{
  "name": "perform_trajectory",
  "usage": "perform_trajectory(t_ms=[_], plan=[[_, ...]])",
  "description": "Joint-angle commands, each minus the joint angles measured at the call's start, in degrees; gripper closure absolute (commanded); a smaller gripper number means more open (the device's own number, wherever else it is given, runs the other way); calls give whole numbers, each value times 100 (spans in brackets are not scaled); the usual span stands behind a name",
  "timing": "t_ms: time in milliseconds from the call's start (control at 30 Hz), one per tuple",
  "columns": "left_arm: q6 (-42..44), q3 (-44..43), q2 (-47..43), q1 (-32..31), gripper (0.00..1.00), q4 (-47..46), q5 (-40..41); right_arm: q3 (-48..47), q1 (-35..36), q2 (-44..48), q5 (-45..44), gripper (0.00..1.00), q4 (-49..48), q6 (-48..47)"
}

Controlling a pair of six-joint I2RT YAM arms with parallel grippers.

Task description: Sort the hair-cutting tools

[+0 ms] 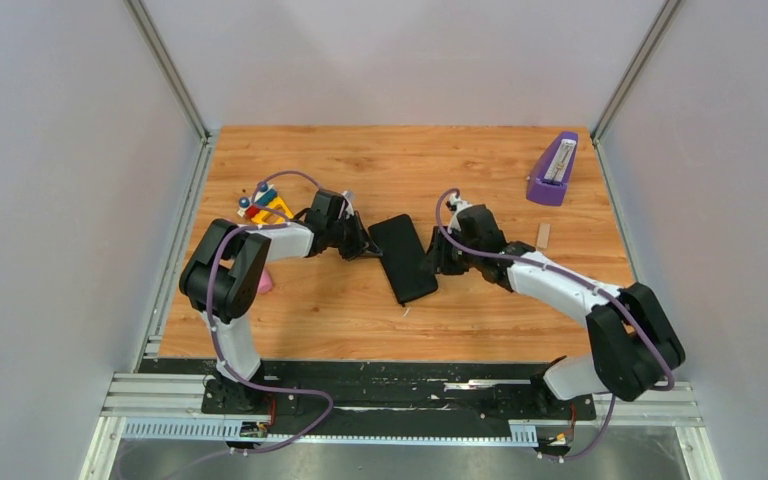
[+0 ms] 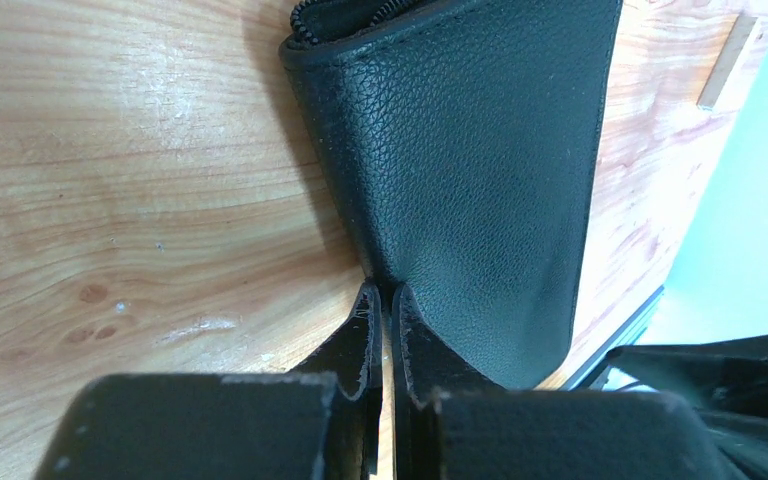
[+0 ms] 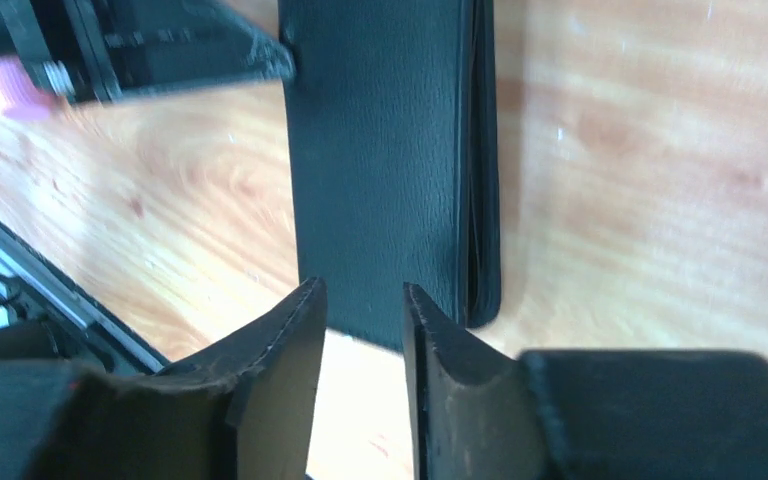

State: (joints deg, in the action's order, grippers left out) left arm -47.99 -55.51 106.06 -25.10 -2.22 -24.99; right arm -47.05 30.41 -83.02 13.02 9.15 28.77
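The combs and scissors I am meant to sort do not show in any of my views; I cannot tell where they lie. What sits between my two grippers is a black zip case [image 1: 402,257], flat on the table and slanted, its zip running along one long edge.

My left gripper [image 2: 385,290] has its jaws pressed together, with only a hairline between the pads. The tips are right against the case's edge, though the wrist view is too close for me to say whether they nip anything. My right gripper [image 3: 363,290] has its jaws spread, and the case's short end lies just beyond the tips – near, but not between them. Past the case, that wrist view catches my left arm [image 3: 160,50] and a blurred pink thing [image 3: 8,85] beside it.

The table [image 1: 360,160] is pale orange wood with clear grain, a few knots and light scuffs. On it:
- a small tan block [image 1: 544,235], just right of my right gripper;
- a purple stand [image 1: 552,172] holding something white, at the far right corner;
- a little cluster of colours [image 1: 265,205], blue, yellow and red, at the left edge behind my left arm.

Plain grey-white walls close the table in on three sides, with metal posts at the two far corners. A black plate and aluminium rails [image 1: 400,400] carry my bases along the near edge.
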Motion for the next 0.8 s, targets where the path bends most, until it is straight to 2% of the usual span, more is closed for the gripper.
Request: perform_trajectory(t_ms=[0,133,300,767], plan=[[-61,153,-171,-91,100,119,213,487,65,492,-19,69,-57,-98],[-106,182,-200,-92,100,99,235,434,315,462,444,74,215,-211],[-164,221,-246,-99,100,58,270,345,790,221,426,67,289,-210],[-269,242,-329,-142,100,112,391,-335,1295,-912,347,63,434,-572]])
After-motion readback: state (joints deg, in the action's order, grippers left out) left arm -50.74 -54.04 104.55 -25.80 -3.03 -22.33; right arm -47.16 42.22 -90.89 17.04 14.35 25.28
